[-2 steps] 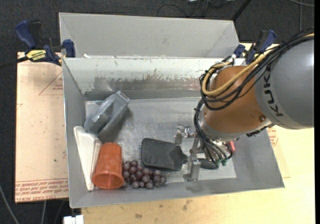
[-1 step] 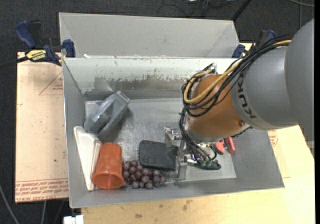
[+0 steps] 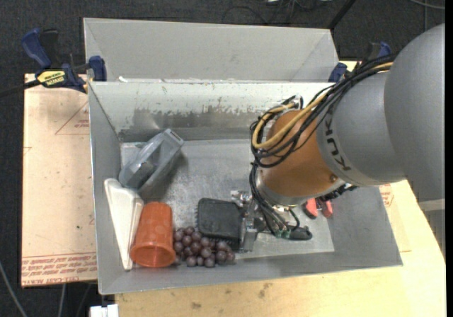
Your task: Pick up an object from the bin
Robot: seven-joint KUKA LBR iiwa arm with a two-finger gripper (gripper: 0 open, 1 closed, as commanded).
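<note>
Your gripper (image 3: 248, 226) was down low in the bin (image 3: 177, 107), right beside the black flat block (image 3: 216, 218) and the purple grapes (image 3: 202, 246) near the front wall, but you could not tell if it was open or closed, and nothing looked lifted yet.

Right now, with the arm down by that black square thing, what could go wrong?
The gripper sits right at the edge of the flat black square pad, so it may shove the pad rather than lift it. The bunch of purple grapes touches that pad and could be pushed towards the orange cup lying on its side. A red thing lies partly hidden under the arm's orange cover and might get bumped.
</note>
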